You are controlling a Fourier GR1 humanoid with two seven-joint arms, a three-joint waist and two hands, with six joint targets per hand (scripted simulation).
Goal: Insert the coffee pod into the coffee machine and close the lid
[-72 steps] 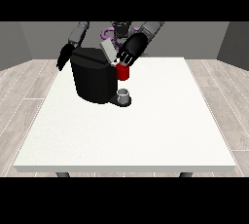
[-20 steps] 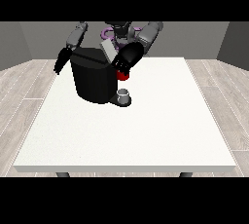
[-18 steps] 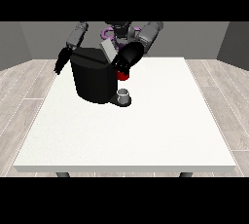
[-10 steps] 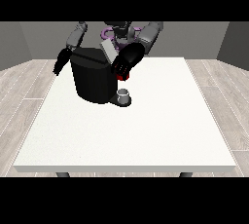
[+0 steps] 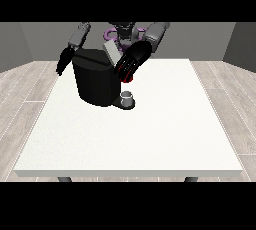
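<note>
The black coffee machine (image 5: 94, 81) stands at the table's far left part, with its grey lid (image 5: 111, 53) tilted up at its top. The hand at the view's right (image 5: 132, 61) is open, its straight fingers pointing down and left at the machine's upper front corner. Those fingers partly cover a red thing at the machine (image 5: 128, 78). A small grey thing (image 5: 128, 96) sits on the machine's base below that hand. The hand at the view's left (image 5: 63, 62) hangs open beside the machine's left side, apart from it.
The white table (image 5: 150, 134) stretches towards the camera in front of the machine and to its right. The robot's body (image 5: 122, 31) is behind the machine at the far edge. Wooden floor surrounds the table.
Since the oldest frame, the hand at the view's right has come down over the red thing. Over the last second it has barely shifted. The other hand has stayed beside the machine.
</note>
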